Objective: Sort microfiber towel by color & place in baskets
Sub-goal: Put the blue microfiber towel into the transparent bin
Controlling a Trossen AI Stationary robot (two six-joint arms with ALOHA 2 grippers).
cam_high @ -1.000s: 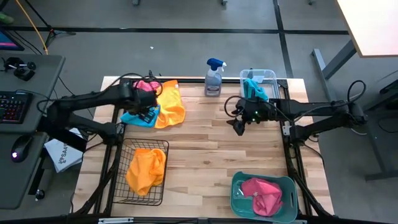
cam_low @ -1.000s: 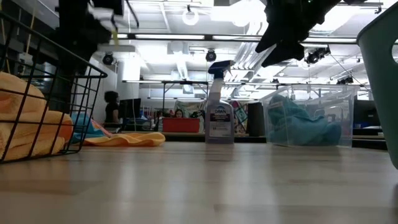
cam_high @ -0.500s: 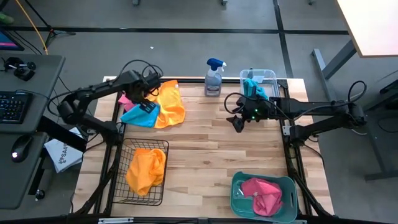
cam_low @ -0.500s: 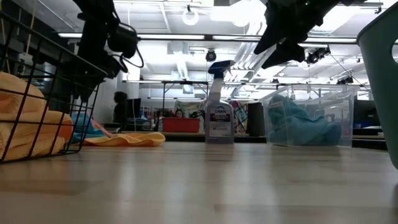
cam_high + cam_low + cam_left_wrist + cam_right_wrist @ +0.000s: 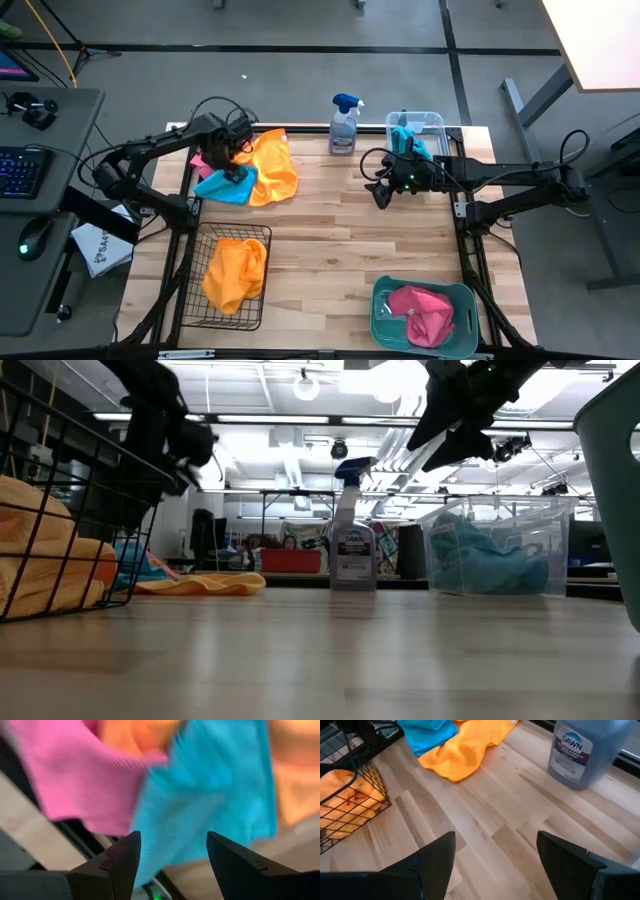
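A loose pile of towels lies at the table's far left: a pink one (image 5: pixel 204 158), a turquoise one (image 5: pixel 222 186) and an orange-yellow one (image 5: pixel 274 166). My left gripper (image 5: pixel 234 168) points down over this pile, open. In its wrist view the left gripper (image 5: pixel 172 862) has the turquoise towel (image 5: pixel 210 795) and the pink towel (image 5: pixel 85 770) close under its fingers. I cannot tell whether it touches them. My right gripper (image 5: pixel 381 196) is open and hovers above the table near the clear tub (image 5: pixel 432 122). Its wrist view shows the right gripper (image 5: pixel 495 865) over bare wood.
The black wire basket (image 5: pixel 192 300) at the near left holds an orange-yellow towel (image 5: pixel 235 272). The teal basket (image 5: pixel 380 292) at the near right holds pink towels (image 5: pixel 425 312). The clear tub holds a turquoise towel (image 5: pixel 408 141). A spray bottle (image 5: pixel 344 124) stands at the far edge.
My left arm has raised its elbow toward the far edge, and its gripper has come down closer to the pile. The towels lie about where they were.
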